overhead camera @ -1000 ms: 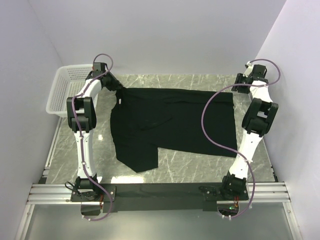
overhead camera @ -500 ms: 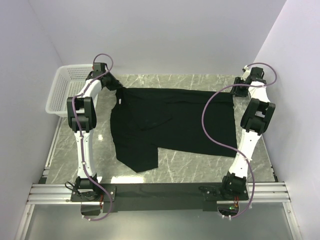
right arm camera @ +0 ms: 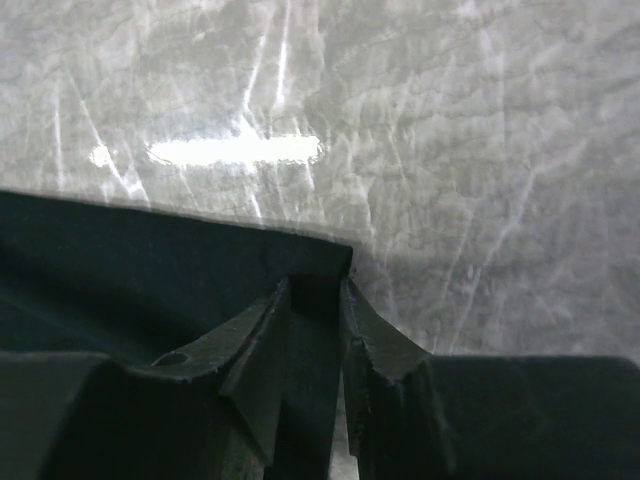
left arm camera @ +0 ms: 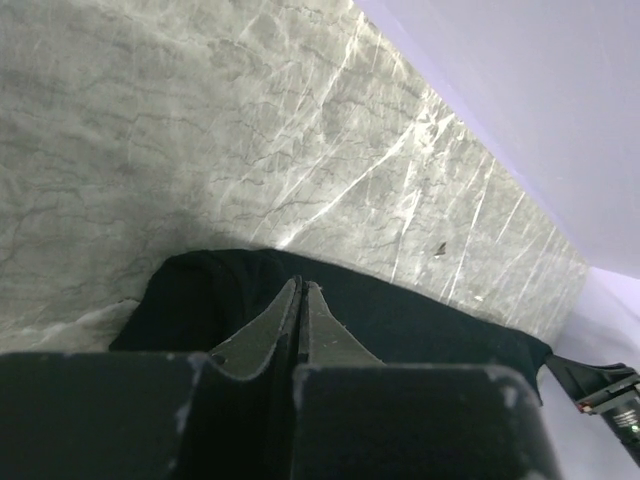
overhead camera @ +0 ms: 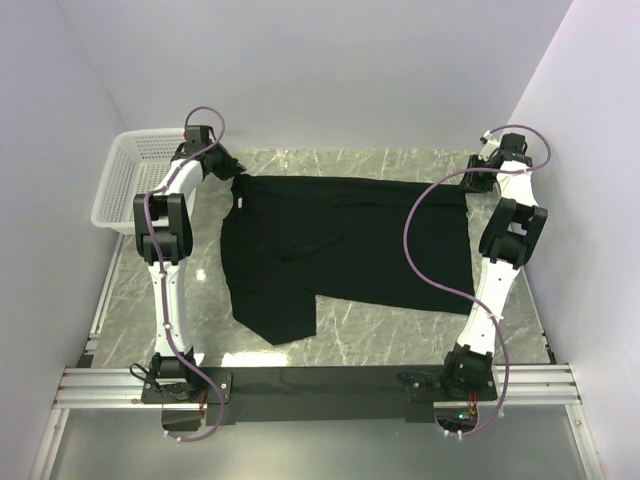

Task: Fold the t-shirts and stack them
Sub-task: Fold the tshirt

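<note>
We find the black t-shirt (overhead camera: 350, 240) spread flat on the marble table (overhead camera: 370, 335), lying between the two arms. The left gripper (left arm camera: 301, 285) sits at the shirt's far-left corner, jaws pressed together just above the fabric edge. The right gripper (right arm camera: 317, 285) sits at the far-right corner. Its jaws stand apart and straddle the cloth, and the corner lies in the gap between them.
</note>
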